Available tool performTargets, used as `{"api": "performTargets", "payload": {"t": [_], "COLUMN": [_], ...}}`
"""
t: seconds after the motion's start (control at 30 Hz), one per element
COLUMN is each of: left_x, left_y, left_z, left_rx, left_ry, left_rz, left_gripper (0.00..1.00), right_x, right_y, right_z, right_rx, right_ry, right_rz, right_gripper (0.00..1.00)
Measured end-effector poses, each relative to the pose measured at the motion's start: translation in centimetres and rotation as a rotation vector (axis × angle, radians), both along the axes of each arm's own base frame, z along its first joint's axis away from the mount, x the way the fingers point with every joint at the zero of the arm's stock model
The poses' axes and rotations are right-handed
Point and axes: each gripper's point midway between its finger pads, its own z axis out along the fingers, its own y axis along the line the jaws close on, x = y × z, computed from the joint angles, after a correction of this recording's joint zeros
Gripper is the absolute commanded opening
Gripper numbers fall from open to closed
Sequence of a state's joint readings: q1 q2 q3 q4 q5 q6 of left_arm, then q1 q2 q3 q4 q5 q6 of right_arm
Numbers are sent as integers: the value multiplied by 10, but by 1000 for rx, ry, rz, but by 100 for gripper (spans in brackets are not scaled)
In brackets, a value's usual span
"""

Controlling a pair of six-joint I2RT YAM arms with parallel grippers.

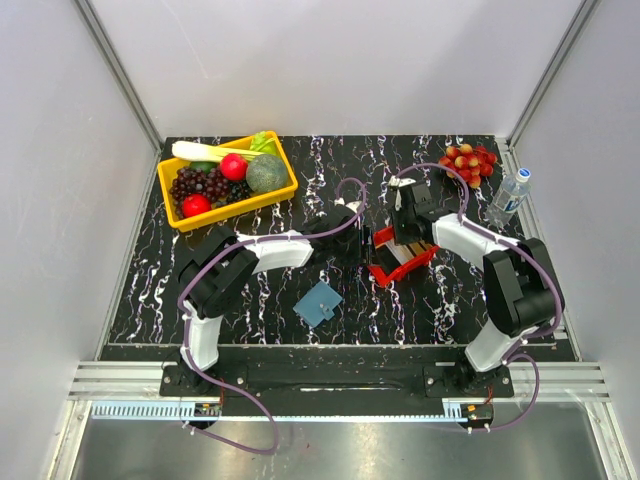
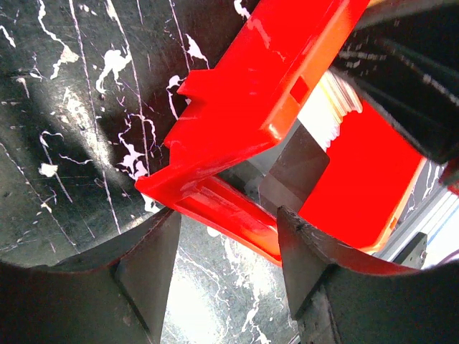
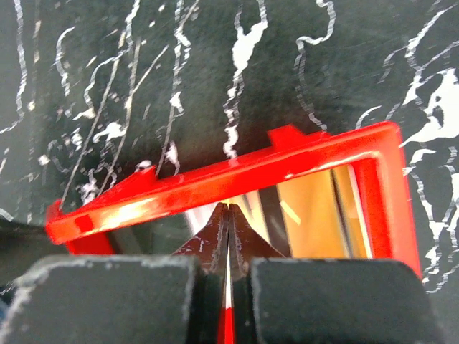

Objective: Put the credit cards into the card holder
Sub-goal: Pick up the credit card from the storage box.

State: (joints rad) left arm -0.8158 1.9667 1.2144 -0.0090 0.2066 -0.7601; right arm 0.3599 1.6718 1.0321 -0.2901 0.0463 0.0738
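One thing only your top view shows: the holder (image 1: 318, 303) lies apart from the tray (image 1: 384, 276). Your wrist views show the right gripper (image 3: 228, 222) pressed together among cards (image 3: 308, 215) inside it, the left gripper (image 2: 229, 236) spread.

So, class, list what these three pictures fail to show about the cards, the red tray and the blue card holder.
- Right wrist view: right claw shut inside the red tray; its own fingers hide whether a card is pinched.
- Same view: credit cards partly behind the claw; count unclear.
- Left wrist view: tray cut off by frame edges.
- Top view: card holder pockets too small to see.
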Motion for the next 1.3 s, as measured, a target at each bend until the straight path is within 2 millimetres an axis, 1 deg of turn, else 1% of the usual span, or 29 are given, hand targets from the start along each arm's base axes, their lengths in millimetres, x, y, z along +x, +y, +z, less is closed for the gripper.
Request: {"api": "performTargets", "payload": {"t": [0.07,0.13,0.17,0.2,0.3,0.37,0.43,0.5,0.63,0.77,0.8,0.9,0.97,1.07,1.2,1.3], "left_x": [0,0,0,0,0,0,0,0,0,0,0,0,0,-1,-1,-1], "left_y": [0,0,0,0,0,0,0,0,0,0,0,0,0,1,3,3], "left_z": [0,0,0,0,-1,-1,-1,-1,-1,-1,-1,-1,-1,-2,-3,-3], "left_rx": [0,0,0,0,-1,-1,-1,-1,-2,-2,-2,-2,-2,2,9,7], "left_ry": [0,0,0,0,0,-1,-1,-1,-1,-1,-1,-1,-1,2,10,10], "left_rz": [0,0,0,0,1,0,0,0,0,0,0,0,-1,0,3,2], "left_gripper": [59,60,59,59,59,59,59,59,59,59,59,59,59,59,59,59], "right_x": [-6,-11,-12,-13,-12,-8,-5,-3,-2,-5,-6,-12,-18,-12,-13,-18], "right_y": [5,7,8,8,4,-2,-9,-17,-28,-33,-32,-25,-20,-8,1,12], "right_z": [0,3,5,9,27,42,53,57,49,32,25,4,-13,-8,-3,4], "right_rx": [32,49,58,61,63,49,28,-1,-55,-85,-86,-73,-65,-1,64,116], "right_ry": [20,30,31,26,-18,-68,-108,-128,-116,-68,-46,28,88,87,89,90], "right_rz": [17,23,24,22,2,-19,-34,-52,-78,-79,-74,-44,-17,20,55,90], "right_gripper": [0,7,19,32,45,46,46,46,46,45,43,42,40,40,42,42]}}
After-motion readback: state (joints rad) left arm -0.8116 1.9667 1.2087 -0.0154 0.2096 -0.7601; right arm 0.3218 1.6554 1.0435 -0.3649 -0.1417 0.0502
